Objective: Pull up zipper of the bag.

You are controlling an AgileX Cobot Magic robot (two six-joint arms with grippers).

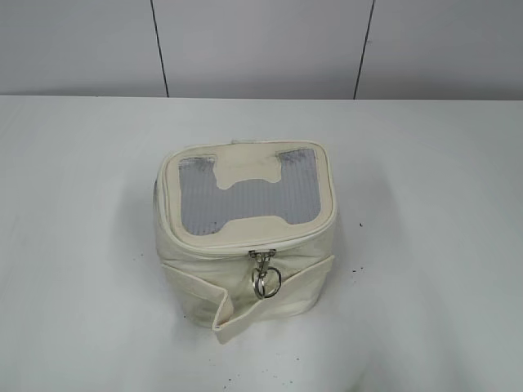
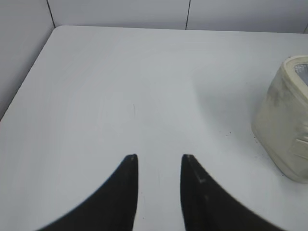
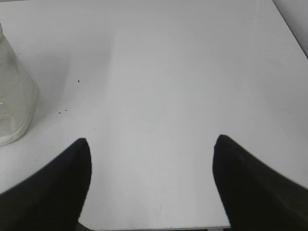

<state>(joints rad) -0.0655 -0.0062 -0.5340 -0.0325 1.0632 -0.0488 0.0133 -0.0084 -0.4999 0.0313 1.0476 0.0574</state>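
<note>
One cream bag (image 1: pixel 245 237), zipper (image 1: pixel 263 260) front-facing

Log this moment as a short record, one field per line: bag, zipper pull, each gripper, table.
bag: cream bag upright near the middle of the table, lid panel facing up
zipper pull: metal ring pull hanging on the bag's front, under the lid seam
left gripper: left gripper open, holding nothing, over bare table, apart from the bag
right gripper: right gripper open wider, holding nothing, apart from the bag
table: white table, a few dark specks near the bag
</note>
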